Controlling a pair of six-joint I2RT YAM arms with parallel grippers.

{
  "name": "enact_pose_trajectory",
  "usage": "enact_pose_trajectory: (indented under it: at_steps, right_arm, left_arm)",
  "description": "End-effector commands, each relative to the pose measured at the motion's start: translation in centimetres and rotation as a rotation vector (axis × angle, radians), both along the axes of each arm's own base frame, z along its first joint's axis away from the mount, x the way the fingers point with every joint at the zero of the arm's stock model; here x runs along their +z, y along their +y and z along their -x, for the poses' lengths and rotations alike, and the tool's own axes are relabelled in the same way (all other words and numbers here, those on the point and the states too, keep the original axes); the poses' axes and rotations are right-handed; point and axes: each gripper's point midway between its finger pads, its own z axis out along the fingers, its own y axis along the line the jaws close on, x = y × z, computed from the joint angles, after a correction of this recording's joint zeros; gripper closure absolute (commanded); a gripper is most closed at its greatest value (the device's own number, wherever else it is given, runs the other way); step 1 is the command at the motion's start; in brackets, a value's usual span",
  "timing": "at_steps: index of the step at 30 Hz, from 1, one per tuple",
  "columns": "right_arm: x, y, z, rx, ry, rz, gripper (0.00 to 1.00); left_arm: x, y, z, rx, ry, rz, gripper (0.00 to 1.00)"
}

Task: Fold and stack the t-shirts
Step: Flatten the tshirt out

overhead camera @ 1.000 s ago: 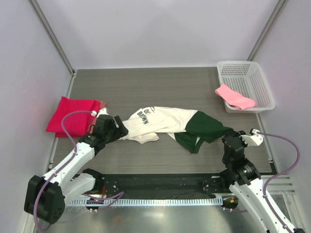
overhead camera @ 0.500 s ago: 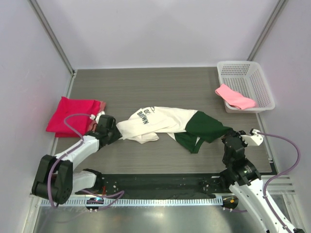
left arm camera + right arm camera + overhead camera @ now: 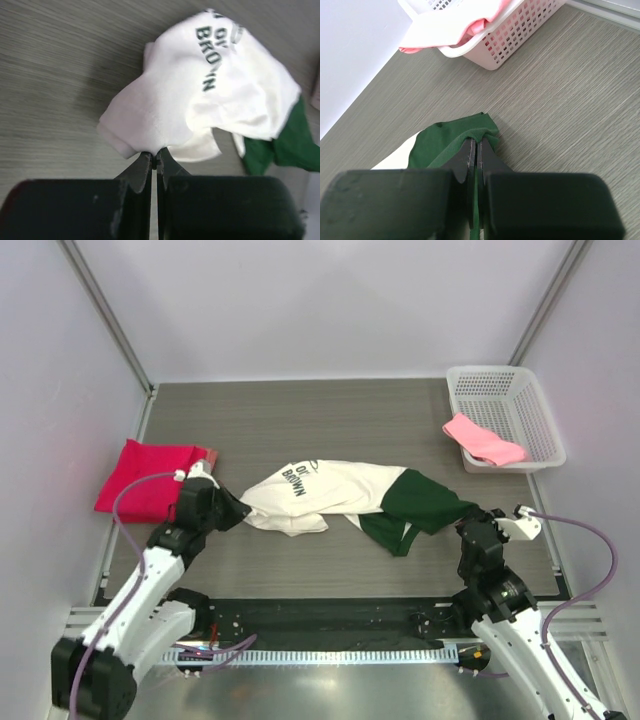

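Left gripper [image 3: 154, 159] is pinched shut on the white hem of the shirt [image 3: 340, 490], right gripper [image 3: 475, 145] shut on its green end; the shirt lies crumpled mid-table between them. We judge the step is spreading it flat: we should draw the two ends apart evenly, low over the table [image 3: 300, 410], so neither pinch slips. Open room lies beyond the shirt; the red stack [image 3: 150, 482] sits just left of our left gripper, the basket [image 3: 520, 390] with a pink shirt [image 3: 483, 438] far right.
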Motion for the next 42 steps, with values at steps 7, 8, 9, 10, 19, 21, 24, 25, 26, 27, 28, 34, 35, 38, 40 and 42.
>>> enact_pose_trajectory:
  at_steps: [7,8,9,10,19,21,24,25,26,27,28,34,35,38,40,42]
  right_arm:
    - [1.5,-0.3,-0.4,-0.03,-0.051,-0.014,0.99]
    - [1.6,-0.2,-0.4,-0.029,-0.052,-0.015,0.99]
    - [1.5,-0.3,-0.5,-0.03,-0.048,-0.013,0.99]
    - [1.5,-0.3,-0.5,-0.032,-0.048,-0.013,0.99]
    - [0.8,-0.2,-0.7,-0.033,-0.021,-0.006,0.99]
    - [0.8,-0.1,-0.8,-0.033,-0.018,-0.005,0.99]
    - [0.8,0.0,-0.9,-0.03,-0.013,-0.002,0.99]
    - [0.7,-0.1,-0.9,-0.03,-0.008,0.001,0.99]
    - [0.8,0.0,-0.9,-0.028,-0.011,-0.001,0.99]
    - [0.8,0.0,-0.9,-0.027,-0.012,-0.002,0.99]
    - [0.8,0.0,-0.9,-0.027,-0.012,-0.002,0.99]
    - [0.6,0.4,-1.2,-0.012,-0.003,-0.006,0.99]
    - [0.5,0.4,-1.2,-0.01,0.001,-0.006,0.99]
    - [0.5,0.5,-1.3,-0.004,-0.001,-0.008,0.99]
    - [0.4,0.6,-1.3,0.002,0.001,-0.009,0.99]
    - [0.4,0.6,-1.3,0.0,0.001,-0.01,0.99]
  left_arm:
    - [5.6,-2.4,4.0,-0.096,0.007,0.202,1.0]
    - [7.1,-2.4,2.6,-0.081,-0.014,0.22,1.0]
    - [7.8,-3.1,2.0,-0.104,-0.009,0.252,1.0]
    - [7.7,-3.5,0.1,-0.102,0.002,0.269,1.0]
    - [5.7,-0.6,-13.9,0.097,0.077,0.431,1.0]
    - [5.7,-0.2,-15.7,0.089,0.077,0.434,0.93]
    - [4.6,-0.8,-16.3,0.036,0.104,0.428,0.39]
    - [3.7,-1.0,-15.6,0.026,0.115,0.404,0.33]
    - [4.2,-0.5,-15.2,0.044,0.087,0.364,0.29]
    - [4.0,-0.2,-14.5,0.05,0.088,0.326,0.26]
    - [3.2,0.0,-13.5,0.057,0.1,0.29,0.26]
    - [1.5,0.7,-9.4,0.068,0.073,0.088,0.29]
    - [1.1,1.0,-9.3,0.075,0.072,0.064,0.29]
    - [-0.4,2.4,-9.1,0.118,0.092,-0.003,0.3]
    - [-1.4,2.5,-9.1,0.121,0.119,-0.012,0.3]
    - [-1.9,2.4,-9.2,0.123,0.129,-0.012,0.32]
